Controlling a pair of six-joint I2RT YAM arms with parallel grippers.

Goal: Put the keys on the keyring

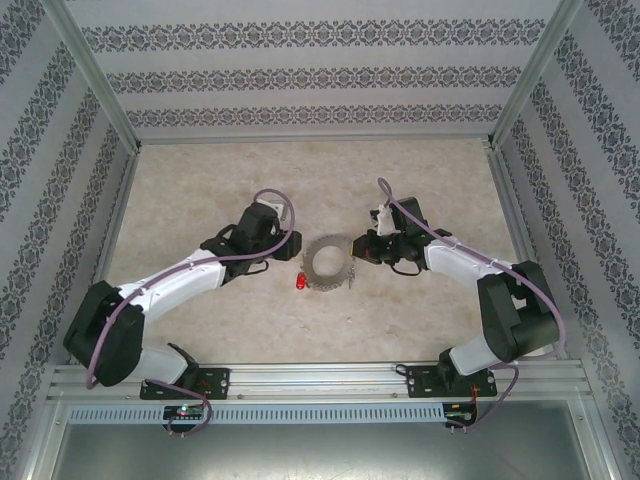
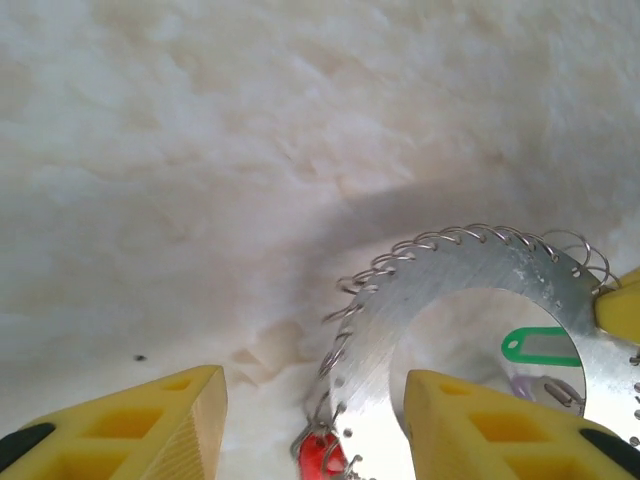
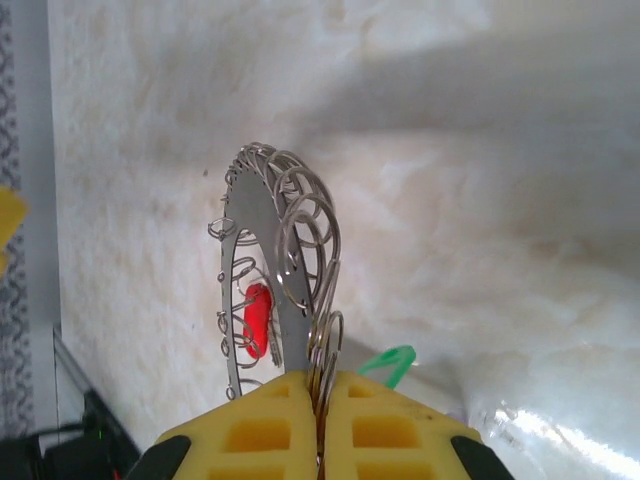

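Note:
The keyring [image 1: 318, 262], a flat grey metal ring fringed with wire loops, is held up by my right arm at mid-table. My right gripper [image 3: 320, 402] is shut on its rim and loops [image 3: 300, 250]. My left gripper [image 2: 315, 432] is open, its yellow fingers [image 2: 150, 425] just short of the ring's left rim [image 2: 400, 300]. A red-tagged key [image 2: 322, 458] hangs from a loop at the ring's lower edge, seen too as the red tag [image 3: 257, 318] and the red tag [image 1: 301, 284]. Beyond the hole lie a green tag [image 2: 540, 347] and a lilac tag [image 2: 522, 385]; the green tag [image 3: 392, 360] pokes out beside my right fingers.
The pale mottled tabletop [image 1: 200, 180] is bounded by patterned walls and aluminium posts [image 1: 95, 75]. A metal rail [image 1: 320, 378] carrying both arm bases runs along the near edge. The right gripper's yellow finger [image 2: 620, 305] shows at the ring's far rim.

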